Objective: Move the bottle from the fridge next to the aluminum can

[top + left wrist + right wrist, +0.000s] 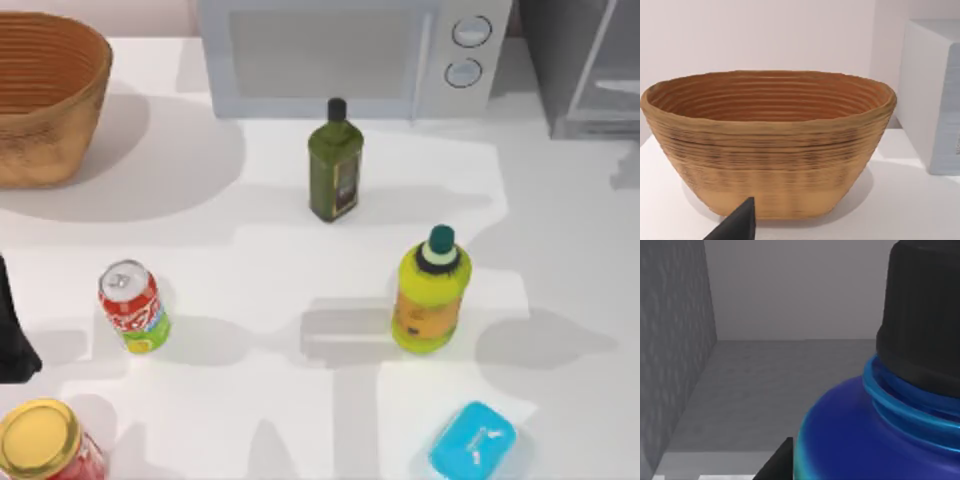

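In front of the open fridge, our right gripper has the bottle looming close before its wrist camera, black cap and blue shoulder against the grey walls; we cannot tell whether its jaws grip it. The aluminum can stands at the table's left, near where our left arm sits parked, facing the basket.

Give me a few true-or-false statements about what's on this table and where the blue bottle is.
1. The aluminum can stands upright at the table's left. True.
2. The bottle lies on the open table. False: it is out at the right gripper, in front of the grey fridge.
3. The bottle's cap is white. False: it is black.
4. A woven basket sits at the far left corner. True.
5. The olive-oil bottle has tipped over. False: it stands upright before the microwave.
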